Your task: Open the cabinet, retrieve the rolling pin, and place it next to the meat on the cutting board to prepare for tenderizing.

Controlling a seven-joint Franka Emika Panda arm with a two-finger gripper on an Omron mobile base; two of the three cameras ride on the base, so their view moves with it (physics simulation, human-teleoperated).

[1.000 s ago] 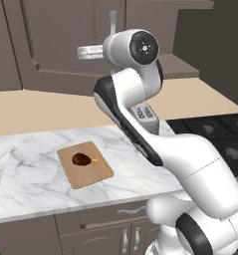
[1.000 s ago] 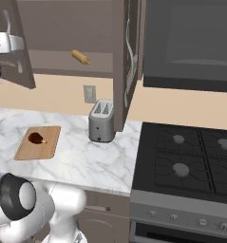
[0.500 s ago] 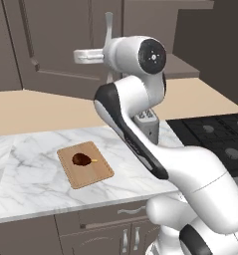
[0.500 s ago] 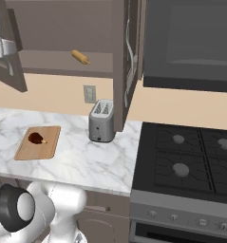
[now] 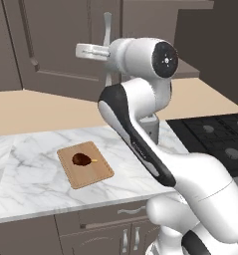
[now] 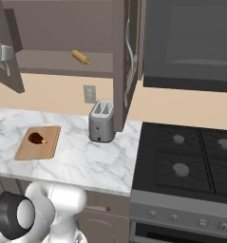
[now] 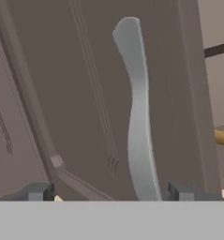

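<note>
The kitchen has beige walls, dark grey-brown cupboards and a white marble desk (image 6: 77, 161) next to a black stove (image 6: 191, 156). On the desk, near its left part in the right base view, lies the cutting board (image 6: 51, 144), flat and light brown. The meat (image 6: 35, 138) sits on the board, a small dark brown lump with a yellowish bone stub; in the left base view it is at the far half of the board (image 5: 90, 174). A silver toaster (image 6: 101, 121) stands on the desk to the right of the board, well apart from it, below the open right door of the cabinet (image 6: 124, 61).

Both doors of the cabinet stand open in the right base view. The rolling pin (image 6: 80, 57) lies on the inner shelf, slanted, near the middle of the opening. In the hand view a small tan end of it (image 7: 222, 137) shows at the right edge, behind the door.

The end effector (image 7: 111, 191) is high up at the left door. Its fingers (image 7: 36, 191) are spread wide apart, one on each side of the long curved silver handle (image 7: 139, 117), and they do not squeeze it: the handle passes nearer to the right finger. The end effector is released and holds nothing.
</note>
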